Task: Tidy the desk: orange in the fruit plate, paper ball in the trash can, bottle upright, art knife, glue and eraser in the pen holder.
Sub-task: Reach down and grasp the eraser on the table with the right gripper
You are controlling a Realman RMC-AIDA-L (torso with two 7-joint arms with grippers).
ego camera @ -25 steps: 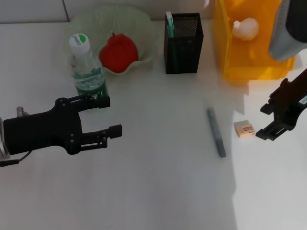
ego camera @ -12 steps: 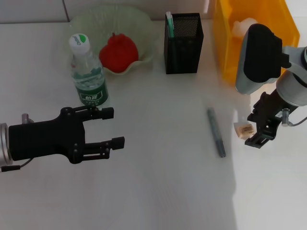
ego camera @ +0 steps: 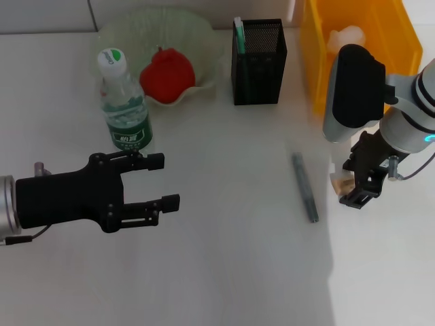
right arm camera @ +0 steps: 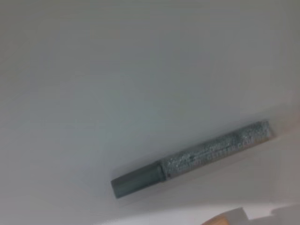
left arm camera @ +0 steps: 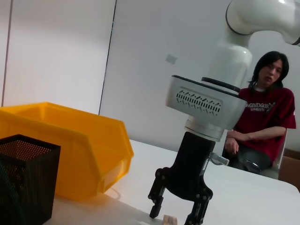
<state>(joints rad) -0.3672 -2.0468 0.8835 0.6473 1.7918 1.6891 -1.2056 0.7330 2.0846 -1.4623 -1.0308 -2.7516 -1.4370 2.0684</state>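
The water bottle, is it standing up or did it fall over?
Standing up. In the head view the water bottle sits on its base beside the fruit plate, white cap on top, with the left gripper open nearby.

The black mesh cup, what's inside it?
Inside the pen holder, a green and white stick-shaped thing pokes up at one corner. The dark mesh walls hide its lower part and whatever else may sit deeper down.
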